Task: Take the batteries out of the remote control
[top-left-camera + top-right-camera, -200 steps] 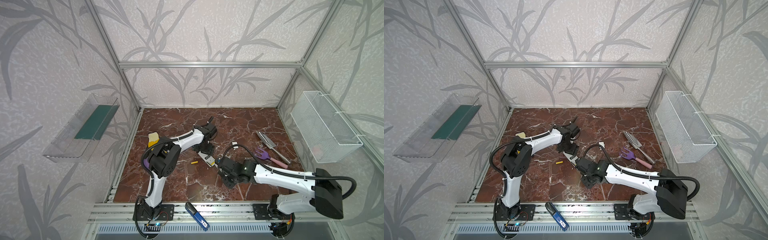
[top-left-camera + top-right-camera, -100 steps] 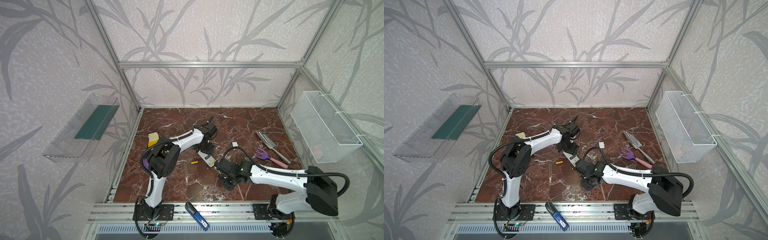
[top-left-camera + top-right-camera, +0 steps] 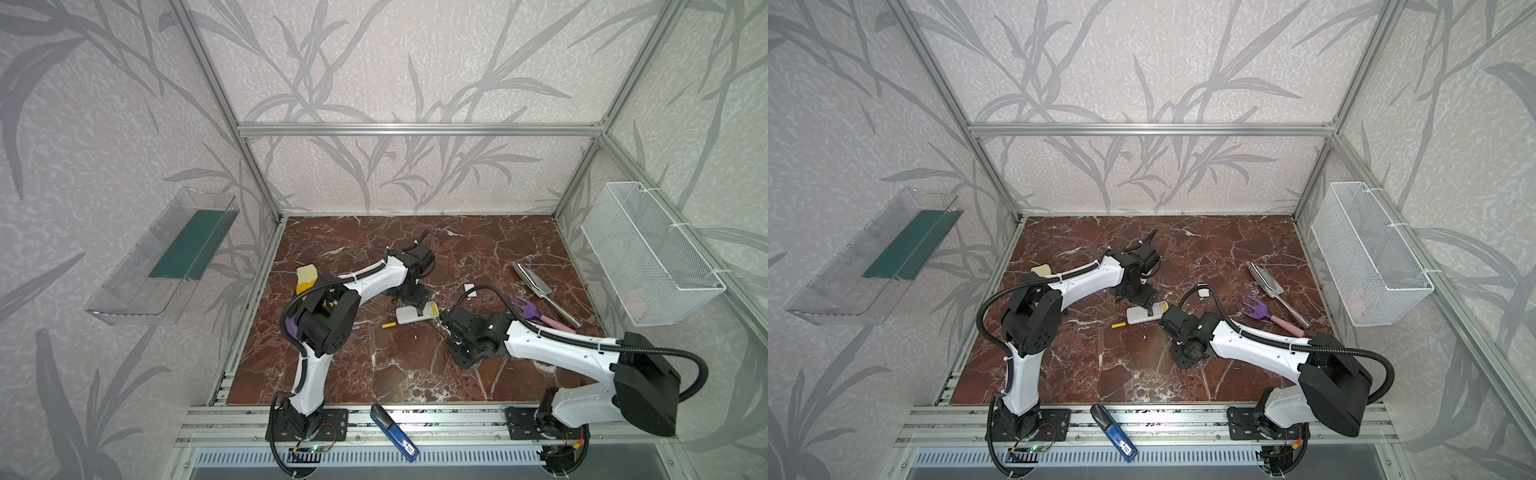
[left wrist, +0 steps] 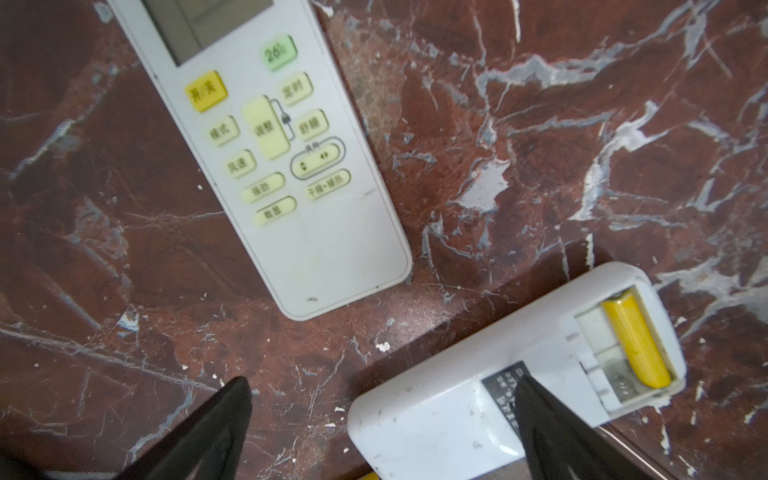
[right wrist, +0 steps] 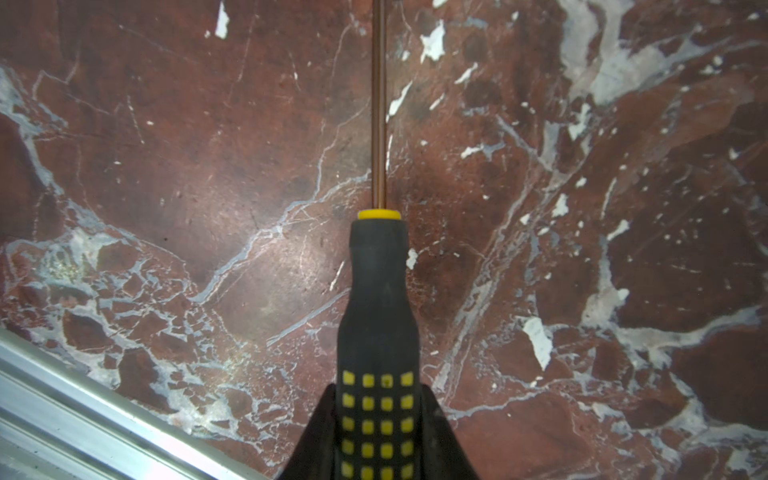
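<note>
Two white remotes show in the left wrist view. One remote (image 4: 270, 166) lies buttons up. The other remote (image 4: 498, 382) (image 3: 415, 313) lies face down with its compartment uncovered, and one yellow battery (image 4: 636, 345) sits inside. Another yellow battery (image 3: 388, 325) (image 3: 1118, 325) lies loose on the table left of it. My left gripper (image 4: 382, 419) (image 3: 409, 296) hovers open just behind that remote, one finger (image 4: 544, 419) over its back. My right gripper (image 5: 378, 399) (image 3: 466, 354) is shut on a black-and-yellow screwdriver (image 5: 378, 316), to the right of the remote.
A purple garden fork (image 3: 525, 309) and a metal trowel (image 3: 536, 284) lie at the right. A small white piece (image 3: 468, 287) lies behind the right arm. A yellow sponge (image 3: 306, 276) sits at the left, a blue tool (image 3: 395, 430) on the front rail. A wire basket (image 3: 648, 257) hangs on the right wall.
My left gripper's jaws have spread wider above the remote. The right arm reached a little to the left and came back, still holding the screwdriver.
</note>
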Available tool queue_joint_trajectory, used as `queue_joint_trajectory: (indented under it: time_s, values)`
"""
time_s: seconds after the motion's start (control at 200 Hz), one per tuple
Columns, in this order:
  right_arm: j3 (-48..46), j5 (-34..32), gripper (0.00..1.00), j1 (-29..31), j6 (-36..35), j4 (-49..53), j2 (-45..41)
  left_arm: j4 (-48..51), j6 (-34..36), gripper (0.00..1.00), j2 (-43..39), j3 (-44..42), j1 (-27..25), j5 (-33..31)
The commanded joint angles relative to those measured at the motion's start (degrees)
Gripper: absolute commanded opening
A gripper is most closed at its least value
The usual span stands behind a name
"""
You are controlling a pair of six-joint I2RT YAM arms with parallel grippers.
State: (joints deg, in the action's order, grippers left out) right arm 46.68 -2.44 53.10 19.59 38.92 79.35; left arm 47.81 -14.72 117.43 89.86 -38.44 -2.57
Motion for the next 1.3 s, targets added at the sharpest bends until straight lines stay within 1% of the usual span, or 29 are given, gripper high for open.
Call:
queue_joint_trajectory:
  time_s: [0.0, 0.11, 0.305, 0.435, 0.62, 0.785, 1.05, 1.295]
  values:
    - [0.83, 0.24, 0.0, -1.4, -2.42, 1.27, -1.05, 0.91, 1.5, 0.99, -1.23, 0.67, 0.3, -0.87]
    - [1.14, 0.33, 0.0, -2.21, -3.48, 1.44, -0.75, -0.81, 2.78, 0.99, -2.08, -1.25, 0.36, 0.86]
    - [0.46, 0.65, 0.0, -3.91, -4.86, 1.43, -1.12, -4.56, 8.93, 0.99, -5.04, -5.63, 0.32, 6.53]
    - [0.52, 1.01, 0.0, -4.49, -5.87, 1.6, -1.97, -3.57, 13.98, 0.97, -5.57, -6.66, 0.38, 7.62]
    - [0.39, 1.28, 0.0, -4.76, -6.32, 2.16, -3.71, -2.21, 20.7, 0.97, -6.07, -7.59, 0.3, 8.64]
    - [-0.07, 1.03, 0.0, -4.88, -6.24, 3.18, -5.3, -2.08, 24.82, 0.95, -6.38, -9.19, 0.26, 9.68]
    - [-0.27, 0.25, 0.0, -5.55, -5.89, 4.23, -7.08, -4.46, 26.65, 0.92, -7.8, -11.64, -0.29, 14.56]
    - [0.01, 0.15, 0.0, -6.56, -4.85, 4.18, -8.68, -4.74, 26.0, 0.86, -5.88, -11.72, -1.76, 11.81]
